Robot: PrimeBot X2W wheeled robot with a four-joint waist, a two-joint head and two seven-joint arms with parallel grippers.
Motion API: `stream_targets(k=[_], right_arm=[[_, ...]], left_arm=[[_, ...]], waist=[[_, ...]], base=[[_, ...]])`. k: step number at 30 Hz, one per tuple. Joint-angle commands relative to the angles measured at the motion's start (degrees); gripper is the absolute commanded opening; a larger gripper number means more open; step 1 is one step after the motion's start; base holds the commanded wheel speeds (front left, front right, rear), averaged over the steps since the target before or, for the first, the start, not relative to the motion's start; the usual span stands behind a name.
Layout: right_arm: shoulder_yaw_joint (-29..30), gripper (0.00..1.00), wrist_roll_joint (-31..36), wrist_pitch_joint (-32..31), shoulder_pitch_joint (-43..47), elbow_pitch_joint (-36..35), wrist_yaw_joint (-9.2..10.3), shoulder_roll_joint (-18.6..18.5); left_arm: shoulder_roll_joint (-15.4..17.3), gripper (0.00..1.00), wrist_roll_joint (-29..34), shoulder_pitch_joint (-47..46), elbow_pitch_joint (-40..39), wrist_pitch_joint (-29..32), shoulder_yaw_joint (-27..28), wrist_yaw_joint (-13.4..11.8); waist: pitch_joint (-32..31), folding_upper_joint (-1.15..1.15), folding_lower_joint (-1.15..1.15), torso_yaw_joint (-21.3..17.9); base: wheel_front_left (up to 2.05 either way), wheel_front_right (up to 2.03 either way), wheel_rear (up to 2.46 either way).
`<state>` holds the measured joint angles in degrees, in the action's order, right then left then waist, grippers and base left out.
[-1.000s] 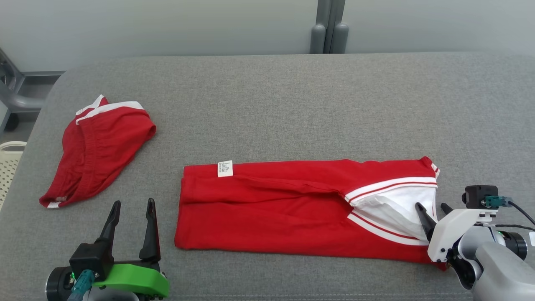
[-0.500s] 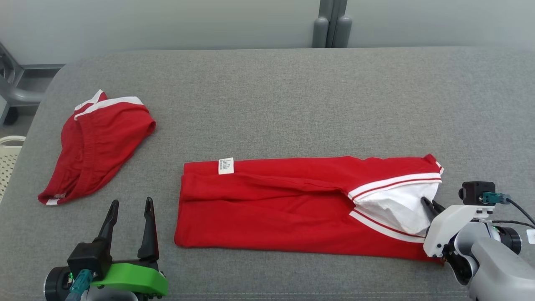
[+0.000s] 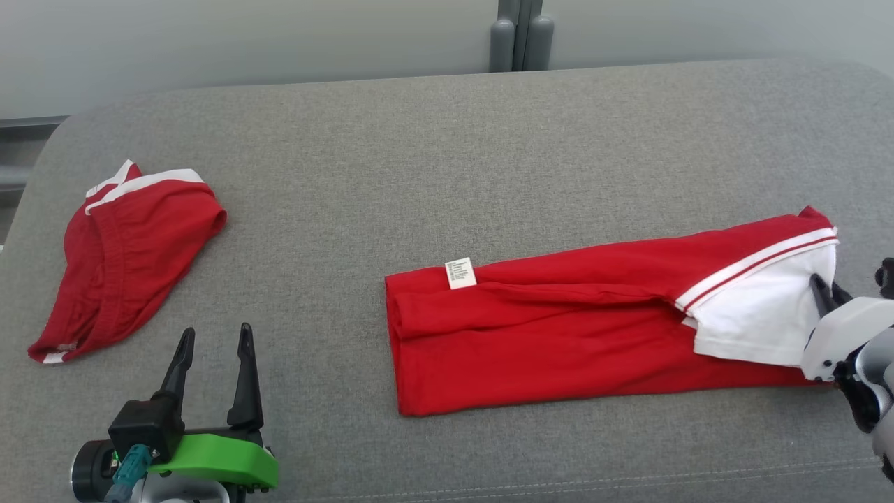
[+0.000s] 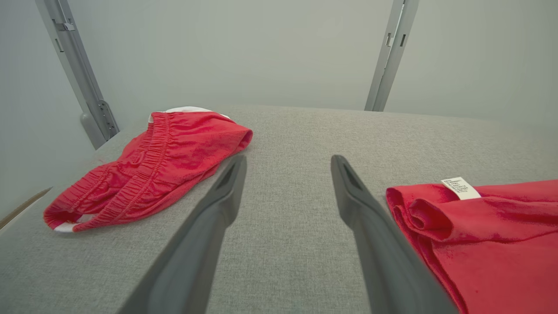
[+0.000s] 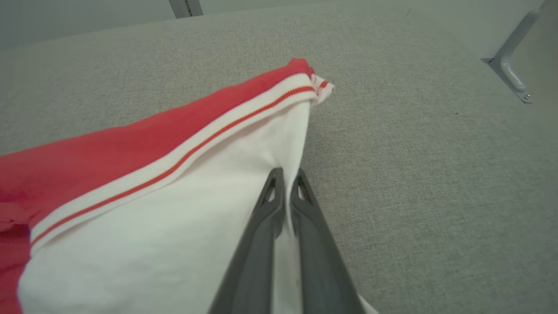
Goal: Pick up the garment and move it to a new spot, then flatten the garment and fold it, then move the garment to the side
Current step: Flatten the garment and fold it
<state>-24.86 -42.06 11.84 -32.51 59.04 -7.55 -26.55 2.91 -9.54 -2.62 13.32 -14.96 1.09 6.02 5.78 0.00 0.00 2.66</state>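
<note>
The red garment is lying folded into a long band on the grey table, off to the right of the crumpled red shorts and well apart from them. Its end nearer the shorts is showing a small white label on the far edge. Its end farthest from the shorts is showing a white panel edged with a red-and-white striped trim.

The right hand is sitting at that end farthest from the shorts, with its two dark fingers pressed together and pinching the edge of the white panel between them. In the right wrist view the white cloth is running up between the closed fingers, and the striped trim is lying just beyond the fingertips. The rest of the garment is stretching away from this hand toward the shorts.

The left hand is hovering just on the near side of the shorts, between them and the garment. Its fingers are spread wide and holding nothing. In the left wrist view the labelled end of the garment is lying just beside one finger, while the shorts are lying beside the other
</note>
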Motion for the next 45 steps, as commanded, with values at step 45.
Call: stream_targets(k=[45], right_arm=[[-9.08,0.00,-25.37,-12.20,11.52,-45.33,0.06,3.17]], left_arm=[[0.04,1.00,-2.72,-1.90,2.15,-0.21,-4.66,-0.55]], waist=[[-0.69,0.00,0.00,3.24]], base=[[0.00,0.00,0.00]])
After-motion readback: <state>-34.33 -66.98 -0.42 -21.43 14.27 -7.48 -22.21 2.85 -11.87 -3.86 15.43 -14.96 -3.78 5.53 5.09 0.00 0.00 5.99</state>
